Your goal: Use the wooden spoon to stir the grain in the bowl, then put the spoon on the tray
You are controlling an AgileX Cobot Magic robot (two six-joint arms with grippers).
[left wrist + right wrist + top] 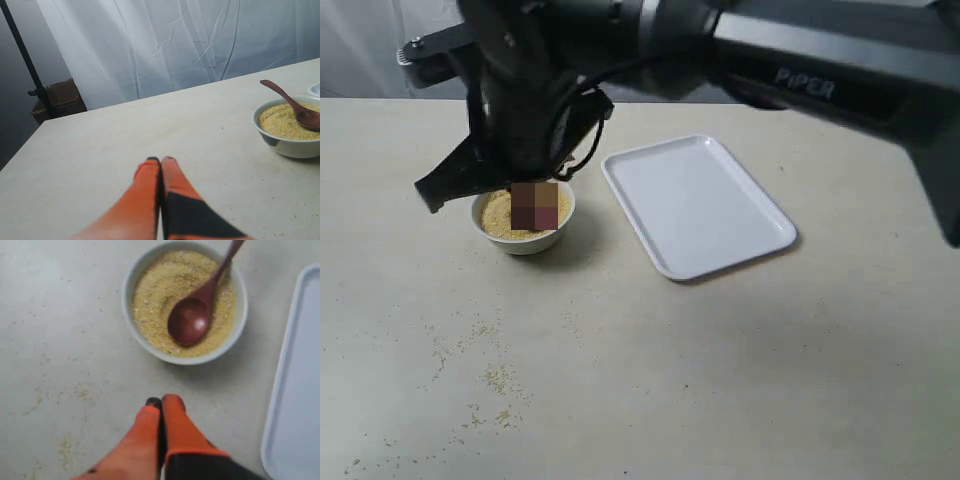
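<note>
The right gripper (161, 401) is closed, its two orange fingers (176, 425) pressed flat together with nothing between them. It holds nothing and touches neither the spoon (192, 320) nor the bowl (128, 300). Its tips hang high above the table (50, 315) near the bowl, well clear of the surface. The spoon lies in the bowl with its scoop face up on the grain (155, 295), and its handle leans out over the rim on the side away from the gripper. The grain fills the bowl nearly to the rim. The tray (300, 390) lies flat near the bowl, apart from it, with one long edge facing it. In the exterior view the right arm (800, 70) reaches across from the right, and its dark wrist hangs over the bowl (523, 240). A blocky blur covers the bowl's middle there, so the spoon is probably under it but cannot be made out. Loose specks (495, 378) are scattered on the table nearer the camera. The left gripper (160, 160) is also closed on nothing, its tips together over the table, well apart from the bowl.
</note>
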